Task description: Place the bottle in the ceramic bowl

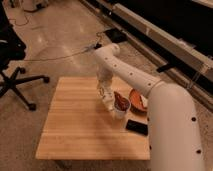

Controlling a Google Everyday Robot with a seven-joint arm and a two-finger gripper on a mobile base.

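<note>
The claw [107,98] hangs low over the wooden bench [75,125], just left of the white cup [121,106]; its opening cannot be told; the bottle is not discernible.

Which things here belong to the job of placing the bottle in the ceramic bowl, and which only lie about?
Job:
- gripper, low over the table beside the white cup
- ceramic bowl, brown
- bottle: cannot be made out

Lying about:
- black phone
- wooden table
- office chair
</note>
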